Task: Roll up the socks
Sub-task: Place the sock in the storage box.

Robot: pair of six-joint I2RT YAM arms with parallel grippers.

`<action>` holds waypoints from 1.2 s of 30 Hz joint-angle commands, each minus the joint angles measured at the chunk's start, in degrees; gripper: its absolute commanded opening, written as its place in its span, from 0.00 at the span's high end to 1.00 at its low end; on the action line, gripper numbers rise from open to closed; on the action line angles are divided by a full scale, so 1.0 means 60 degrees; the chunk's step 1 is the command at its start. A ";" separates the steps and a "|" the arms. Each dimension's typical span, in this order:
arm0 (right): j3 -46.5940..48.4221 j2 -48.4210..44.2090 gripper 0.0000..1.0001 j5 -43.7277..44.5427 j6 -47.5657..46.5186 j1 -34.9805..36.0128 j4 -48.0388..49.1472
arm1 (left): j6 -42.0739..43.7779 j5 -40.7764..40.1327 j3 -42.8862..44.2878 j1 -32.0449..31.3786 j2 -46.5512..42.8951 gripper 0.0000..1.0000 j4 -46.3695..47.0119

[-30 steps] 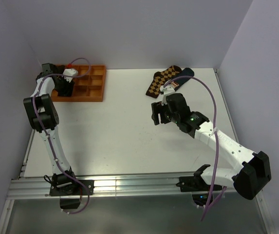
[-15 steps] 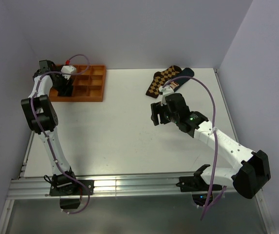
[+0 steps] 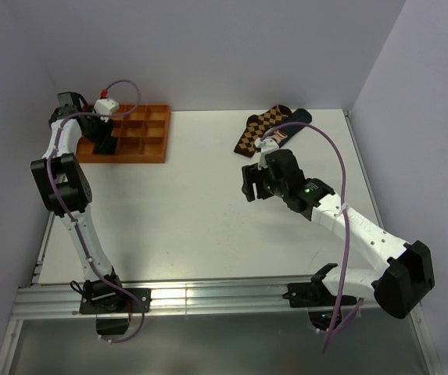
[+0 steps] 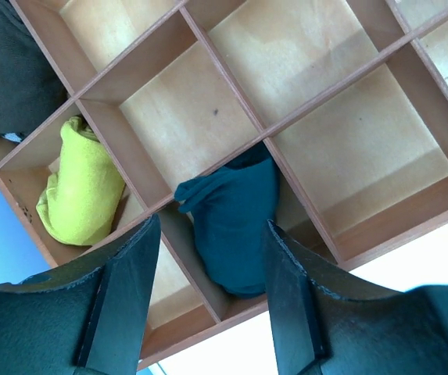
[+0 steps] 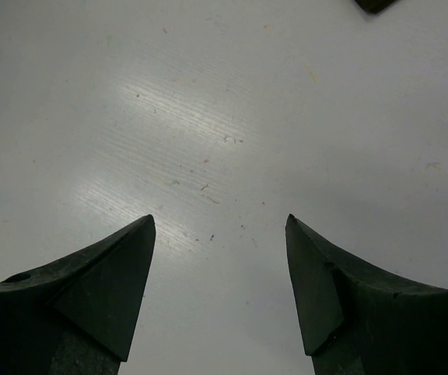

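The socks are a rolled dark teal bundle point(image 4: 235, 234) lying in a front-row compartment of the orange wooden organiser point(image 3: 149, 134), partly over a divider. My left gripper point(image 4: 210, 226) hovers above that bundle, open, with nothing between its fingers point(image 4: 126, 289). In the top view the left gripper point(image 3: 102, 133) hangs over the organiser's left end. My right gripper point(image 3: 249, 183) is open over bare white table, mid-right. In the right wrist view the right gripper point(image 5: 220, 223) holds nothing.
A yellow-green rolled bundle point(image 4: 83, 183) and a dark grey one point(image 4: 5, 66) fill neighbouring compartments. A brown argyle sock point(image 3: 256, 130) and a dark navy sock point(image 3: 299, 117) lie at the back right, beyond the right gripper. Walls close the table on three sides.
My left wrist has lifted, leaving the teal bundle in its compartment. The right arm has stayed put.
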 commanded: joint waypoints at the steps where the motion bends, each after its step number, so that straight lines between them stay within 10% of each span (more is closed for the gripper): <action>1: 0.0419 0.0036 0.26 -0.0056 -0.0118 -0.0067 0.0041 | -0.0240 0.0476 0.0029 0.0058 -0.0141 0.41 0.0402; 36: 0.0478 0.0300 0.28 -0.0129 -0.0118 -0.0052 -0.0091 | -0.0108 0.0915 0.0366 0.0190 0.1603 0.44 -0.0638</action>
